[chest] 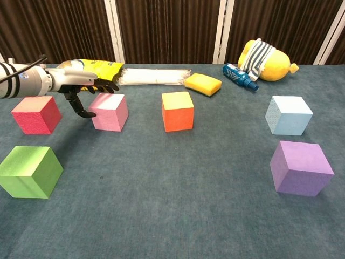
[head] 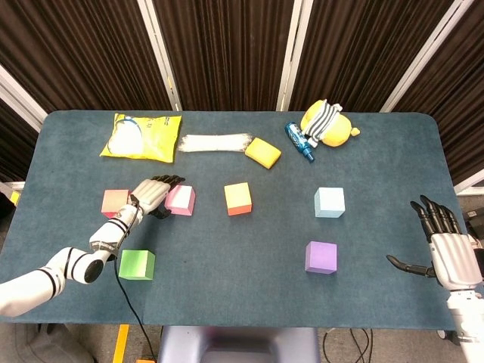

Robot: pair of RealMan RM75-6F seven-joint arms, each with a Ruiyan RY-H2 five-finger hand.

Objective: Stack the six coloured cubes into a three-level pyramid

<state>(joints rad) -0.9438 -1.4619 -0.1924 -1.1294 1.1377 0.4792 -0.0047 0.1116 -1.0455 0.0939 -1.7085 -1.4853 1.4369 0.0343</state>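
Both hands empty; left hand spread over pink cube.

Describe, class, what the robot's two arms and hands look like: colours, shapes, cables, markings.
Both hands, left hand and right hand, have pale silver-white backs and black fingers. The left arm is white and rounded, with dark bands at its joints and a thin black cable trailing beside it. The right arm is barely visible.

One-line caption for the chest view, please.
Left hand reaches with spread fingers beside the pink cube; six coloured cubes sit unstacked on the blue table.
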